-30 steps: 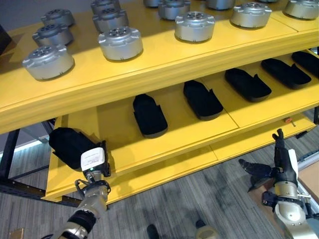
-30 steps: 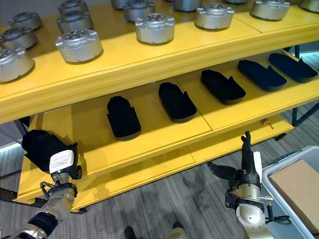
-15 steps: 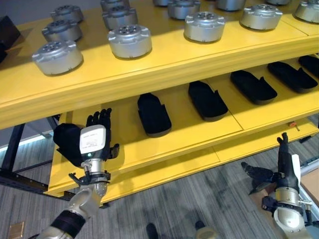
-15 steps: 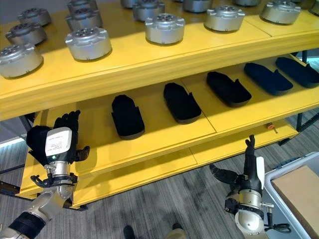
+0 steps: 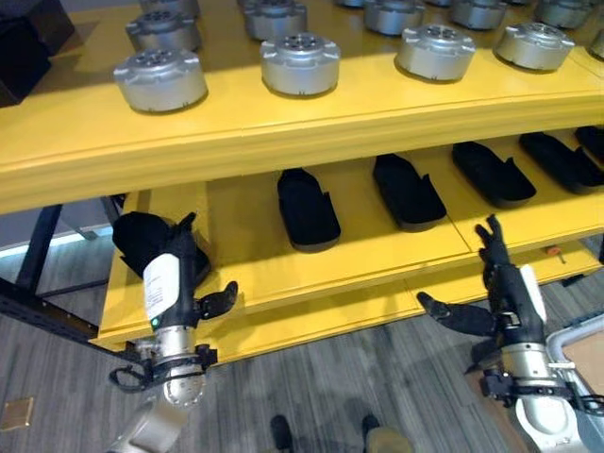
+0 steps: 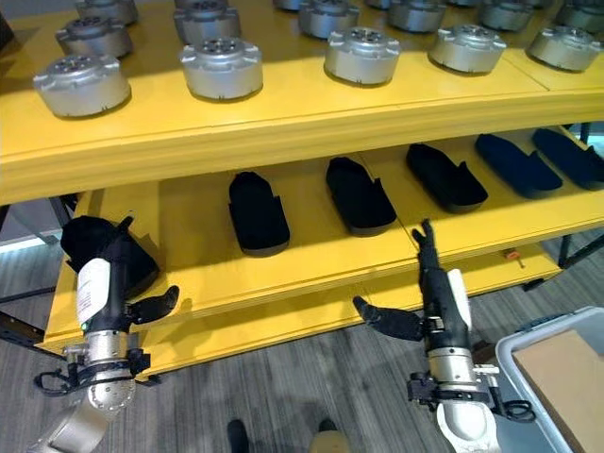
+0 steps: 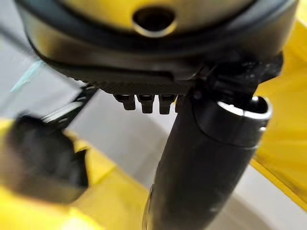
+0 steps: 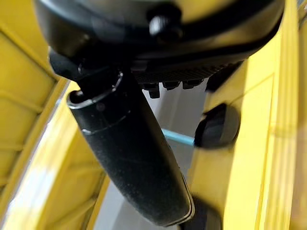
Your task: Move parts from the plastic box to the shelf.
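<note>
A black moulded part (image 5: 137, 243) lies at the left end of the yellow shelf's (image 5: 283, 132) lower level. My left hand (image 5: 168, 283) stands upright just in front of it and to its right, open, thumb out to the side and holding nothing. The left wrist view shows the part (image 7: 43, 165) apart from the fingers. My right hand (image 5: 505, 293) is raised before the lower level's front edge at the right, open, fingers straight and thumb spread, empty. The grey plastic box (image 6: 506, 342) sits on the floor at the lower right.
Several more black parts (image 5: 308, 208) lie in a row along the lower level. Several silver round parts (image 5: 300, 64) stand on the upper level. A brown cardboard sheet (image 6: 566, 368) lies in the box. Grey floor runs in front of the shelf.
The camera has shifted. My left hand has risen beside the black part, which stays on the shelf. My right hand has risen towards the shelf's front edge.
</note>
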Available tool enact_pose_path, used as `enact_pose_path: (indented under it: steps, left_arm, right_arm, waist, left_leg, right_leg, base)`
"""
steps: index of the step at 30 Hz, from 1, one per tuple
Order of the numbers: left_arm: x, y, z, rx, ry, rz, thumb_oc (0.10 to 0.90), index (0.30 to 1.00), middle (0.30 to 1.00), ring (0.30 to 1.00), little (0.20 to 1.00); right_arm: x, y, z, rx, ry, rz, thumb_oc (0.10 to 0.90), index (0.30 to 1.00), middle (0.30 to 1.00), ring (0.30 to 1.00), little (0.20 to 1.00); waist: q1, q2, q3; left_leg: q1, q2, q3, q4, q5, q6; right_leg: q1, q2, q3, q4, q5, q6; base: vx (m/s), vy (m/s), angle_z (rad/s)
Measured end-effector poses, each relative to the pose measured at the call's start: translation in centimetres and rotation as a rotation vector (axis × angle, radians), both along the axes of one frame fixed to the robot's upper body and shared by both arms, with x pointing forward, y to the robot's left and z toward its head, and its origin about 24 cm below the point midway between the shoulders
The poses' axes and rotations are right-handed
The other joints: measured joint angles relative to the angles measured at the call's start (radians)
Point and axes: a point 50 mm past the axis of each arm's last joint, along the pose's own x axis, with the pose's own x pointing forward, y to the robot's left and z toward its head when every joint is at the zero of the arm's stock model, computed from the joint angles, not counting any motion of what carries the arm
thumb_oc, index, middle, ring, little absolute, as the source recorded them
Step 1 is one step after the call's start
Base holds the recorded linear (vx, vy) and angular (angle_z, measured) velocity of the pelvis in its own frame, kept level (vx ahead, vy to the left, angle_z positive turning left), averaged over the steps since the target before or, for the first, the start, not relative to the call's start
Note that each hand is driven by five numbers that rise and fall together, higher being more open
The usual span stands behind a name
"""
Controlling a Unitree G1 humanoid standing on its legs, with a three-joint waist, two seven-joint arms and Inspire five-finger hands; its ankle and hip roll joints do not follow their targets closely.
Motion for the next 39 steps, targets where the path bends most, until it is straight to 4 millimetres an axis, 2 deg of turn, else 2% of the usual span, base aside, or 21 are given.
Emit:
enact_pose_path:
  steps: [4,7,9,10,12,13,14,17,18,19,20,22,23,24,26,27,28,29,32,36,39]
  left_arm:
    - [-0.5,-0.2,-1.2,-0.170,-0.003,0.043,0.900,1.000,1.000,1.000,1.000]
    - [-1.0,-0.7,-1.4,-0.200,-0.009,0.024,0.900,1.000,1.000,1.000,1.000]
    - [0.0,-1.9,-0.4,-0.214,-0.051,-0.052,0.900,1.000,1.000,1.000,1.000]
    - [0.1,-2.3,-0.2,-0.225,-0.062,-0.071,0.900,1.000,1.000,1.000,1.000]
    - [0.0,-2.4,-0.2,-0.257,-0.063,-0.089,0.900,1.000,1.000,1.000,1.000]
    - [0.0,-2.3,-0.4,-0.254,-0.061,-0.089,0.900,1.000,1.000,1.000,1.000]
    - [0.0,-2.1,-0.4,-0.249,-0.059,-0.082,0.900,1.000,1.000,1.000,1.000]
    - [0.2,-1.7,-0.4,-0.233,-0.066,-0.068,0.900,1.000,1.000,1.000,1.000]
    - [0.1,-1.9,-0.6,-0.217,-0.064,-0.066,0.900,1.000,1.000,1.000,1.000]
    - [0.4,-1.8,-0.7,-0.194,-0.064,-0.071,0.900,1.000,1.000,1.000,1.000]
    - [0.7,-1.8,-0.9,-0.192,-0.057,-0.070,0.900,1.000,1.000,1.000,1.000]
    - [1.2,-2.0,-1.0,-0.191,-0.052,-0.081,0.900,1.000,1.000,1.000,1.000]
    - [1.7,-2.5,-0.5,-0.194,-0.073,-0.105,0.900,1.000,1.000,1.000,1.000]
    - [2.0,-3.0,-0.1,-0.196,-0.089,-0.125,0.900,1.000,1.000,1.000,1.000]
    - [2.0,-3.3,0.5,-0.203,-0.118,-0.143,0.900,1.000,1.000,1.000,1.000]
    - [1.9,-3.2,0.6,-0.200,-0.125,-0.141,0.900,1.000,1.000,1.000,1.000]
    - [1.9,-3.1,0.8,-0.189,-0.129,-0.144,0.900,1.000,1.000,1.000,1.000]
    - [1.7,-3.0,0.7,-0.187,-0.122,-0.141,0.900,1.000,1.000,1.000,1.000]
    - [1.4,-2.9,0.4,-0.180,-0.106,-0.136,0.900,1.000,1.000,1.000,1.000]
    - [1.5,-3.0,0.8,-0.185,-0.129,-0.141,0.900,1.000,1.000,1.000,1.000]
    - [1.3,-3.5,0.6,-0.203,-0.123,-0.155,0.900,1.000,1.000,1.000,1.000]
  right_arm:
    - [0.2,0.7,1.4,0.027,-0.057,0.105,0.900,1.000,1.000,1.000,1.000]
    - [0.2,1.6,2.6,0.033,-0.120,0.158,0.900,1.000,1.000,1.000,1.000]
    - [0.3,2.1,3.0,0.040,-0.139,0.179,0.900,1.000,1.000,1.000,1.000]
    - [0.2,2.2,2.9,0.034,-0.135,0.187,0.900,1.000,1.000,1.000,1.000]
    - [0.1,2.2,2.9,0.044,-0.138,0.190,0.900,1.000,1.000,1.000,1.000]
    - [0.0,1.9,3.0,0.023,-0.137,0.201,0.900,1.000,1.000,1.000,1.000]
    - [0.1,1.5,3.3,-0.001,-0.142,0.203,0.900,1.000,1.000,1.000,1.000]
    - [0.0,-0.1,4.6,-0.003,-0.200,0.165,0.900,1.000,1.000,1.000,1.000]
    - [0.1,-0.8,5.4,-0.006,-0.237,0.145,0.900,1.000,1.000,1.000,1.000]
    - [0.1,-0.8,5.4,0.007,-0.250,0.135,0.900,1.000,1.000,1.000,1.000]
    - [0.0,-0.4,5.3,0.036,-0.255,0.135,0.900,1.000,1.000,1.000,1.000]
    - [0.1,0.5,5.2,0.052,-0.260,0.171,0.900,1.000,1.000,1.000,1.000]
    - [-0.1,1.7,5.0,0.062,-0.257,0.211,0.900,1.000,1.000,1.000,1.000]
    - [0.1,2.3,4.9,0.064,-0.261,0.234,0.900,1.000,1.000,1.000,1.000]
    - [0.1,3.0,4.6,0.085,-0.262,0.233,0.900,1.000,1.000,1.000,1.000]
    - [0.0,3.0,4.4,0.104,-0.261,0.211,0.900,1.000,1.000,1.000,1.000]
    - [0.1,3.0,4.5,0.113,-0.268,0.199,0.900,1.000,1.000,1.000,1.000]
    - [0.7,3.4,4.8,0.110,-0.279,0.203,0.900,1.000,1.000,1.000,1.000]
    - [1.4,4.9,4.9,0.098,-0.272,0.280,0.900,1.000,1.000,1.000,1.000]
    - [1.6,6.2,4.8,0.078,-0.275,0.327,0.900,1.000,1.000,1.000,1.000]
    - [1.5,6.4,4.7,0.040,-0.278,0.343,0.900,1.000,1.000,1.000,1.000]
  waist:
    - [0.053,0.039,0.003]
    - [0.056,0.068,0.003]
    - [0.049,0.066,0.004]
    - [0.046,0.071,0.003]
    - [0.049,0.041,0.012]
    - [0.044,0.029,0.017]
    - [0.050,0.023,0.017]
    - [0.034,0.012,0.022]
    - [0.000,0.027,0.021]
    - [-0.007,0.014,0.023]
    - [-0.010,-0.010,0.022]
    - [-0.016,-0.013,0.020]
    - [-0.009,-0.014,0.020]
    - [-0.003,-0.013,0.020]
    - [0.018,-0.004,0.022]
    - [0.023,-0.008,0.020]
    - [0.029,-0.028,0.016]
    - [0.054,-0.027,0.017]
    - [0.061,-0.029,0.017]
    - [0.083,-0.066,0.003]
    - [0.077,-0.068,0.000]
  left_leg:
    - [-0.021,0.016,-0.042,0.000,0.011,-0.015]
    - [-0.050,0.015,-0.047,0.049,0.026,-0.012]
    - [-0.086,0.009,-0.013,0.041,0.087,-0.067]
    - [-0.084,0.026,0.067,0.065,-0.001,-0.032]
    - [-0.037,0.022,0.059,0.106,-0.068,0.046]
    - [-0.037,0.027,-0.014,0.129,-0.098,-0.005]
    - [-0.038,0.044,-0.097,0.133,-0.112,-0.024]
    - [-0.045,0.147,-0.116,0.124,-0.120,-0.046]
    - [-0.039,0.161,-0.097,0.116,-0.066,-0.031]
    - [-0.025,0.135,-0.083,0.122,-0.065,-0.147]
    - [-0.025,0.091,-0.064,0.128,-0.071,-0.137]
    - [-0.012,0.045,-0.056,0.117,-0.074,-0.101]
    - [-0.016,0.005,-0.053,0.105,-0.074,-0.060]
    - [0.001,-0.014,-0.060,0.087,-0.065,-0.034]
    - [0.019,-0.025,-0.065,0.043,-0.062,0.008]
    - [0.022,-0.038,-0.059,0.035,-0.058,0.016]
    - [0.025,-0.064,-0.040,0.034,-0.058,0.019]
    - [0.022,-0.075,0.014,0.042,-0.077,0.026]
    - [0.053,-0.059,0.080,0.020,-0.089,0.024]
    - [0.057,-0.056,0.110,0.030,-0.100,0.022]
    - [0.035,-0.040,0.058,0.052,-0.086,0.021]
  right_leg:
    - [0.009,0.037,-0.008,-0.012,-0.006,-0.028]
    - [0.007,0.035,-0.030,0.022,-0.017,-0.041]
    - [-0.006,-0.002,-0.082,0.023,-0.020,-0.055]
    - [-0.004,0.000,-0.095,0.017,-0.020,-0.057]
    - [0.008,-0.029,-0.060,0.039,-0.037,-0.053]
    - [0.017,-0.036,-0.030,0.030,-0.045,-0.055]
    - [0.016,-0.041,-0.009,0.017,-0.041,-0.048]
    - [0.021,-0.080,0.035,-0.001,-0.009,0.005]
    - [0.046,-0.103,0.036,-0.030,0.002,0.052]
    - [0.064,-0.138,0.041,-0.039,0.009,0.079]
    - [0.066,-0.183,0.041,-0.038,0.029,0.089]
    - [0.057,-0.222,0.018,-0.039,0.094,0.066]
    - [0.064,-0.257,0.001,-0.050,0.192,0.065]
    - [0.058,-0.275,0.000,-0.040,0.228,0.071]
    - [0.025,-0.245,0.005,-0.030,0.144,0.108]
    - [0.028,-0.211,0.000,-0.067,0.140,0.100]
    - [0.027,-0.199,-0.045,-0.086,0.167,0.090]
    - [0.014,-0.221,-0.104,-0.103,0.194,0.089]
    - [0.008,-0.212,-0.237,-0.135,0.275,0.068]
    - [0.009,-0.201,-0.274,-0.137,0.245,0.066]
    - [0.039,-0.142,-0.213,-0.141,0.158,0.060]
  base:
    - [-0.03,-0.131,0.30]
    - [-0.06,0.048,0.35]
    - [0.05,0.237,0.60]
    - [0.11,0.322,0.26]
    - [0.10,0.372,-0.07]
    - [0.07,0.391,-0.39]
    - [0.04,0.323,-0.47]
    - [0.06,0.444,-0.45]
    - [0.08,0.642,-0.34]
    - [0.08,0.710,-0.21]
    - [0.03,0.350,-0.05]
    - [0.06,0.450,0.07]
    - [0.07,0.396,0.25]
    - [0.06,0.384,0.28]
    - [0.03,0.305,0.08]
    - [0.01,0.247,-0.03]
    - [-0.01,0.299,-0.58]
    - [-0.03,0.248,-0.72]
    - [-0.02,0.120,-0.78]
    - [0.01,0.098,-0.22]
    - [0.09,0.045,0.50]
